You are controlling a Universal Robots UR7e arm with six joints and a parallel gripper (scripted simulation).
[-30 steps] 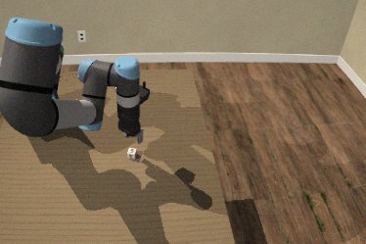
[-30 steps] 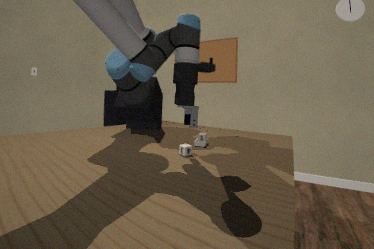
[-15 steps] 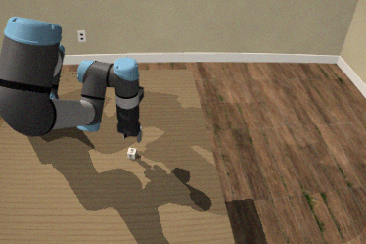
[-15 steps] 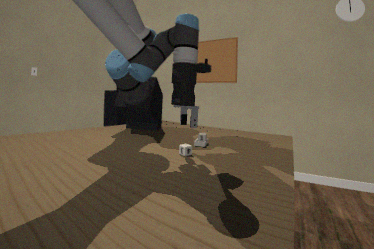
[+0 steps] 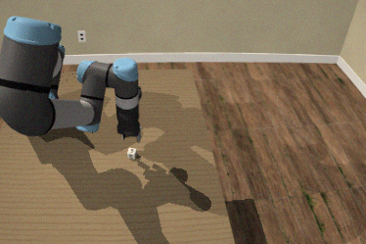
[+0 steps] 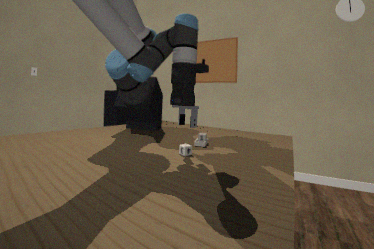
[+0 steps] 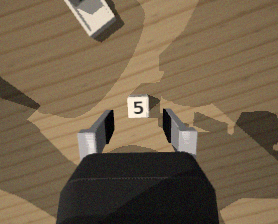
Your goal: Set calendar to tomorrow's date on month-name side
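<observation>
A white cube (image 5: 131, 153) (image 6: 185, 150) (image 7: 138, 106) lies loose on the table, outside the tray. Its top face shows a 5, which reads upright and sits nearly square between the fingers in the wrist view. My gripper (image 5: 132, 137) (image 6: 188, 124) (image 7: 138, 119) is open and empty, pointing down above the table, with the cube a little ahead of the fingertips in the wrist view. The small white tray (image 6: 201, 144) (image 7: 103, 21) stands on the table, cut off at the wrist view's top left. Another white cube (image 6: 202, 137) is in it; its digit is unreadable. The top view does not show the tray.
The wooden table (image 5: 49, 210) (image 6: 45, 184) carries broad shadows of the arm. Its right edge shows in the top and exterior views, with the plank floor (image 5: 294, 146) (image 6: 330, 219) beyond. A dark block (image 6: 115, 109) stands behind the arm at the back.
</observation>
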